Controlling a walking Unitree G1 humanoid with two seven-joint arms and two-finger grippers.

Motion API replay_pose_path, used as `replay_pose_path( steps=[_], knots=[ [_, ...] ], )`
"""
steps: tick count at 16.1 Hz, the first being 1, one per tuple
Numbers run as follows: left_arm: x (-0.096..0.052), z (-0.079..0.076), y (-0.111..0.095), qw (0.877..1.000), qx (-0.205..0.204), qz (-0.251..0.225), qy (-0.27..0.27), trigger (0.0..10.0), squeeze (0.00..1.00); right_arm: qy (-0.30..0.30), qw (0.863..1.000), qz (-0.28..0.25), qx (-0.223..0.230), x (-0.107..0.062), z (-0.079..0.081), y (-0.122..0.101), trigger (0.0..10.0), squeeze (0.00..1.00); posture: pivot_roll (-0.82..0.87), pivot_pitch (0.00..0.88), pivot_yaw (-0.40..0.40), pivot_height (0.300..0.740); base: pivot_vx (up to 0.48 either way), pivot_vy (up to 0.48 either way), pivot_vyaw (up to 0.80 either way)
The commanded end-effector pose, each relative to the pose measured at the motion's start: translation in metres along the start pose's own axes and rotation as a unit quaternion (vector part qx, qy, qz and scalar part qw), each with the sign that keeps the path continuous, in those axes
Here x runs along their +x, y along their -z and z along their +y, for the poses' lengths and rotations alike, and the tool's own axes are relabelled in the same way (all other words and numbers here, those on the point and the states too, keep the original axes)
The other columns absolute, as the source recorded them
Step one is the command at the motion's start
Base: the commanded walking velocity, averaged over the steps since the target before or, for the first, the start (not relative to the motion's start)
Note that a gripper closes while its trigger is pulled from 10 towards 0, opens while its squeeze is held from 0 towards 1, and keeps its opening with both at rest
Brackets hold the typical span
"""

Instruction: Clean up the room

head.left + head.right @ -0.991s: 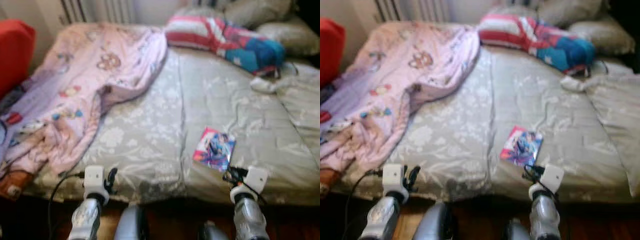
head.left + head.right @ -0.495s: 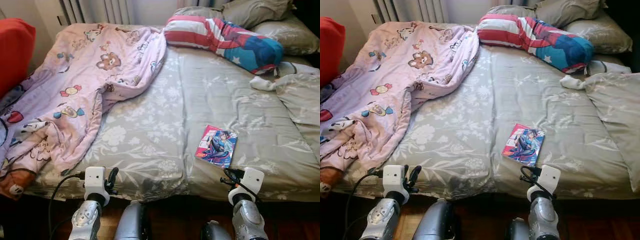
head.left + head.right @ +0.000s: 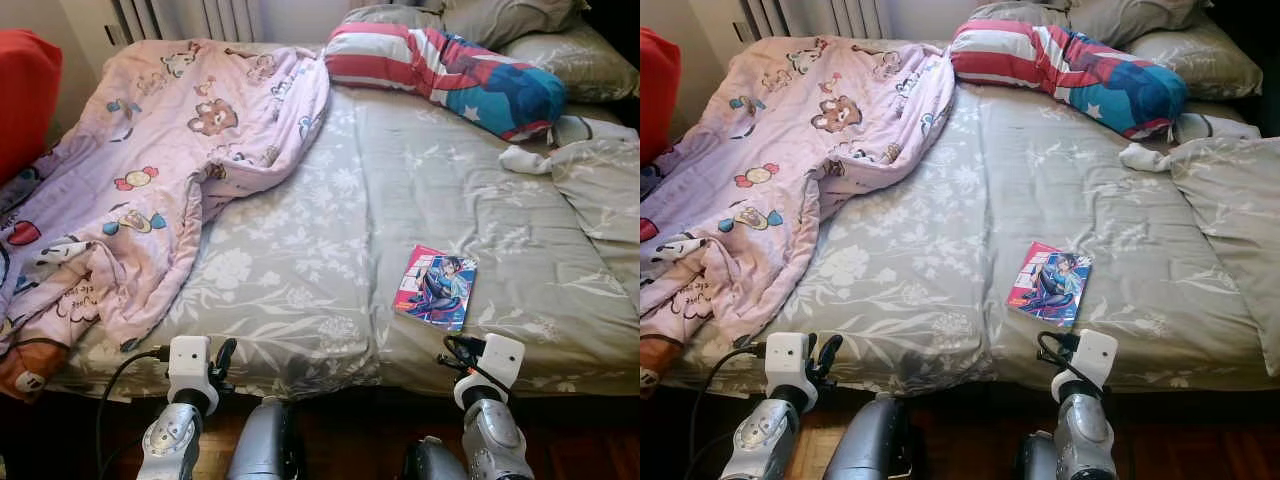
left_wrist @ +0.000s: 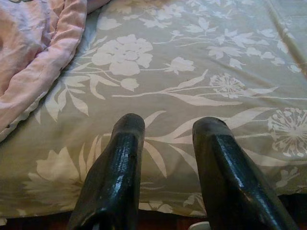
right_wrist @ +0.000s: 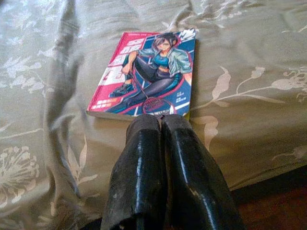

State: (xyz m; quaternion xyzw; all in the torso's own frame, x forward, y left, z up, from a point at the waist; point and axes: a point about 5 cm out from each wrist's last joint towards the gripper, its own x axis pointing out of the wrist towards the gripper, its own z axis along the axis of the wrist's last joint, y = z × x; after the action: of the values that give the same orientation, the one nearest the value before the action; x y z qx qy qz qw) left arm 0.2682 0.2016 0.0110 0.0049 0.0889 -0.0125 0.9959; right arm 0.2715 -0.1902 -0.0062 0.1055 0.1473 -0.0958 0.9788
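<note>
A comic book (image 3: 436, 287) with a pink and blue cover lies flat on the grey flowered bedsheet (image 3: 330, 240), near the bed's front edge on the right. My right gripper (image 5: 161, 120) is shut and empty, its tips just short of the book's (image 5: 146, 72) near edge. My left gripper (image 4: 169, 125) is open over bare sheet at the front edge, with a pink blanket's hem (image 4: 33, 72) off to one side. That crumpled pink cartoon blanket (image 3: 150, 170) covers the bed's left part. A white sock (image 3: 527, 160) lies at the right.
A striped red, white and blue pillow (image 3: 450, 75) and grey pillows (image 3: 555, 55) sit at the head of the bed. A grey duvet (image 3: 600, 190) is bunched at the right. Something red (image 3: 25, 95) stands at the far left. A radiator (image 3: 180, 18) is behind.
The camera has settled and sharpened, tilting slightly so the bed sits a little higher in view. Both arms stay low at the bed's front edge.
</note>
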Motion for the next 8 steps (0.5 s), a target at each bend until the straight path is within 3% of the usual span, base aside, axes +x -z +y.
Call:
replay_pose_path(
  steps=[1,3,8],
  knots=[
    [-0.0033,0.0043,0.0029,1.0,-0.002,0.008,-0.006,10.0,0.0,0.005,1.0,0.015,-0.002,-0.0017,-0.002,0.005,10.0,0.0,0.14,0.189,0.02,0.618,0.262,0.0,0.0],
    [-0.003,0.0048,0.0024,1.0,-0.003,0.007,-0.006,10.0,0.0,0.005,1.0,0.008,-0.002,-0.0016,-0.0016,0.0036,10.0,0.0,0.14,0.194,0.02,0.593,0.255,0.0,0.0],
    [-0.0025,0.0061,0.0016,1.0,-0.002,0.008,-0.005,10.0,0.0,0.014,1.0,0.004,0.003,-0.0021,-0.0011,0.0039,10.0,0.0,0.14,0.206,0.026,0.593,0.296,0.0,0.0]
  ],
)
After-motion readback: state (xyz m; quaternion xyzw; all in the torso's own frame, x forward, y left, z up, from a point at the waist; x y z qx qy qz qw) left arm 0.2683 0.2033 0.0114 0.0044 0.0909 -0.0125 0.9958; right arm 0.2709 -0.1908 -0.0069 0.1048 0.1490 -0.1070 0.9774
